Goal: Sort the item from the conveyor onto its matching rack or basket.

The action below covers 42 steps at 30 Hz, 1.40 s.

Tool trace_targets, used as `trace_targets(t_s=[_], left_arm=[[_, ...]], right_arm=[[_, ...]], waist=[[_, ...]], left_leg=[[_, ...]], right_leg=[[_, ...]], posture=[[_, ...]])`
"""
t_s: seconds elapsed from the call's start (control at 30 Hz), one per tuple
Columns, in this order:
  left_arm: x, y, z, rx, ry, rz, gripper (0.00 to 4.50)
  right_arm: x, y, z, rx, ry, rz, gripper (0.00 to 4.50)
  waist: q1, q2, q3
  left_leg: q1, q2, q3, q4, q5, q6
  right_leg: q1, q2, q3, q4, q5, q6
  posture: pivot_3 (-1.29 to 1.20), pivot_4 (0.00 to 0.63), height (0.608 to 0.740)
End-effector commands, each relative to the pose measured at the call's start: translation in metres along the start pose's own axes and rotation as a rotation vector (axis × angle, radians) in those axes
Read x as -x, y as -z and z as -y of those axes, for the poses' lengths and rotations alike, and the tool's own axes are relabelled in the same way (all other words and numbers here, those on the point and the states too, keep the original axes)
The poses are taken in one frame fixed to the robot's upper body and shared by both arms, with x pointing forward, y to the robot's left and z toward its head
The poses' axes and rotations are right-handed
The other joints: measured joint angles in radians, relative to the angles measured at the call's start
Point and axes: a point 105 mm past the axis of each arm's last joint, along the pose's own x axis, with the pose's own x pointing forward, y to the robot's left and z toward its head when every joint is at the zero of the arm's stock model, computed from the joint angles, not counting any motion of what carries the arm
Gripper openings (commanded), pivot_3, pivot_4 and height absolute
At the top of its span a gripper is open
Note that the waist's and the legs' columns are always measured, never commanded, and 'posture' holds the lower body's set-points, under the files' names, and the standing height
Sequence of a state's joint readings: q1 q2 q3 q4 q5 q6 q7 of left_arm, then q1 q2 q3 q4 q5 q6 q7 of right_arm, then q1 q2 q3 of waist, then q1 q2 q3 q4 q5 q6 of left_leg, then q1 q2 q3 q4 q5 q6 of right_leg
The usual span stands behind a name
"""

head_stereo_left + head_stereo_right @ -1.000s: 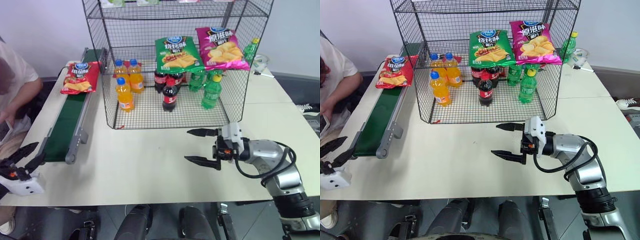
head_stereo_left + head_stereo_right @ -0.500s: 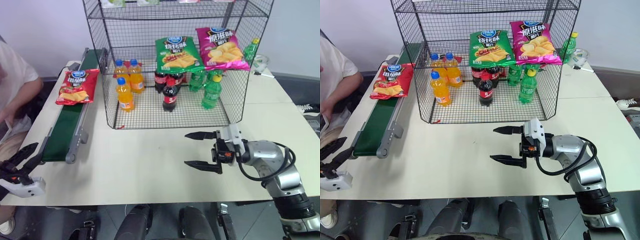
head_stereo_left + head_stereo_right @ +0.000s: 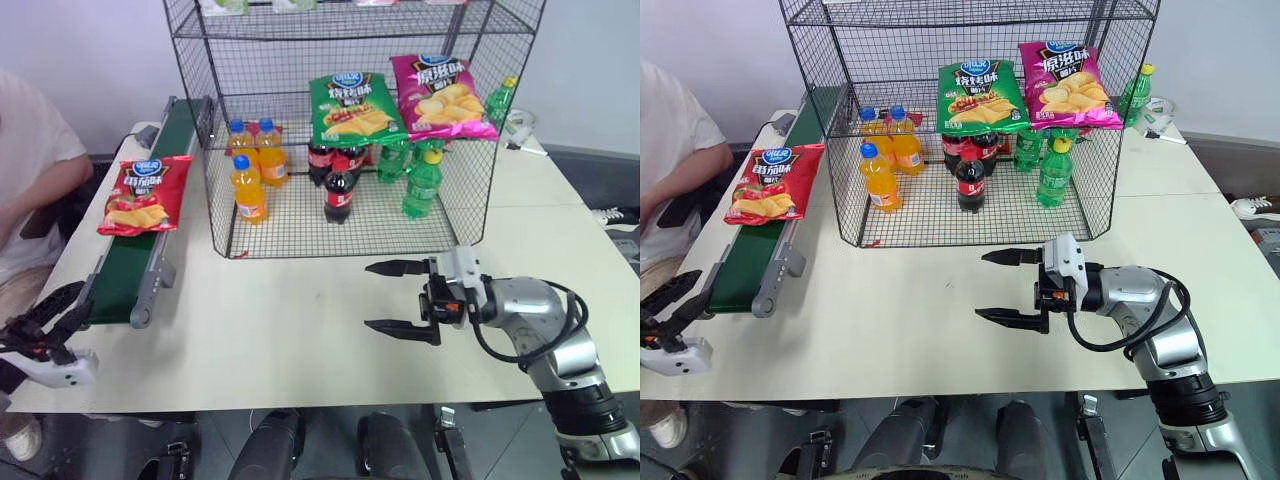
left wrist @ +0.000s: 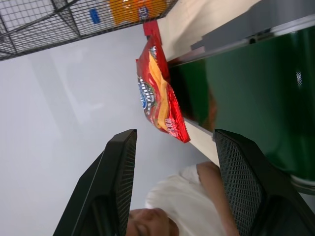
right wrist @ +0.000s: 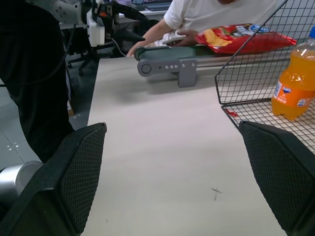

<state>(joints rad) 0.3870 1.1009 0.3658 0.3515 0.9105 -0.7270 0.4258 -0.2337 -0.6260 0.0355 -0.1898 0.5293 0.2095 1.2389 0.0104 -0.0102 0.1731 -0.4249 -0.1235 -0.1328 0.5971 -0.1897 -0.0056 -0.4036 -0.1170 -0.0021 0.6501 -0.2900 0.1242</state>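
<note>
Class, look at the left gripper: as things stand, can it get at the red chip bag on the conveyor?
Probably yes: the open left gripper waits beyond the conveyor end, nothing lying between it and the red chip bag.

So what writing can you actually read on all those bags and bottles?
"原滋味": white characters on the pink bag.
"烧烤味", less surely: on the green bag.
Red bag on the belt: white characters and a blue oval logo, too small to read.
Cola bottles: red labels, unreadable.
Orange bottles and green bottles: labels too small to read.
</note>
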Motion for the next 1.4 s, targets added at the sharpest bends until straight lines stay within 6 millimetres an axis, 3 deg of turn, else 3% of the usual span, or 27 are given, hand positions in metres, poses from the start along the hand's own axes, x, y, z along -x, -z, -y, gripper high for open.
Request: trace_targets(t_s=[0.03,0.6,1.0,1.33,1.4], left_arm=[[-0.002,0.003,-0.008,-0.003,-0.036,-0.008,2.57],[0.002,-0.006,0.007,0.133,-0.059,-0.114,2.57],[-0.007,-0.014,0.007,0.133,-0.055,-0.104,2.57],[-0.003,-0.016,0.021,0.169,-0.026,-0.124,2.57],[-0.004,-0.018,0.01,0.186,-0.083,-0.116,2.57]], right_arm=[[-0.001,-0.005,0.002,0.026,0.006,0.018,4.5],[-0.001,-0.003,0.007,0.043,0.036,0.011,4.5],[0.002,-0.004,0.01,0.048,0.059,0.008,4.5],[0.007,-0.006,0.018,0.062,0.088,0.0,4.5],[0.008,-0.006,0.018,0.06,0.089,-0.004,4.5]], waist=[[0.0,0.0,0.0],[0.0,-0.001,0.0],[0.0,-0.001,-0.001],[0.0,-0.001,-0.001],[0.0,-0.001,-0.001]], left_leg=[[0.0,0.0,0.0,0.0,0.0,0.0],[0.001,0.0,0.0,0.0,0.0,0.0],[0.002,0.0,0.0,0.001,0.001,-0.001],[0.002,0.0,0.0,0.001,0.001,-0.001],[0.002,0.0,0.0,0.001,0.001,-0.001]], right_leg=[[0.0,0.0,0.0,0.0,0.0,0.0],[0.001,0.0,0.0,0.002,0.0,0.0],[0.001,0.0,0.0,0.003,0.0,0.0],[0.001,0.0,0.0,0.003,0.0,0.0],[0.001,0.0,0.0,0.003,0.0,0.0]], posture=[[0.0,0.15,0.74],[0.0,0.15,0.74],[0.0,0.15,0.74],[0.0,0.15,0.74],[0.0,0.15,0.74]])
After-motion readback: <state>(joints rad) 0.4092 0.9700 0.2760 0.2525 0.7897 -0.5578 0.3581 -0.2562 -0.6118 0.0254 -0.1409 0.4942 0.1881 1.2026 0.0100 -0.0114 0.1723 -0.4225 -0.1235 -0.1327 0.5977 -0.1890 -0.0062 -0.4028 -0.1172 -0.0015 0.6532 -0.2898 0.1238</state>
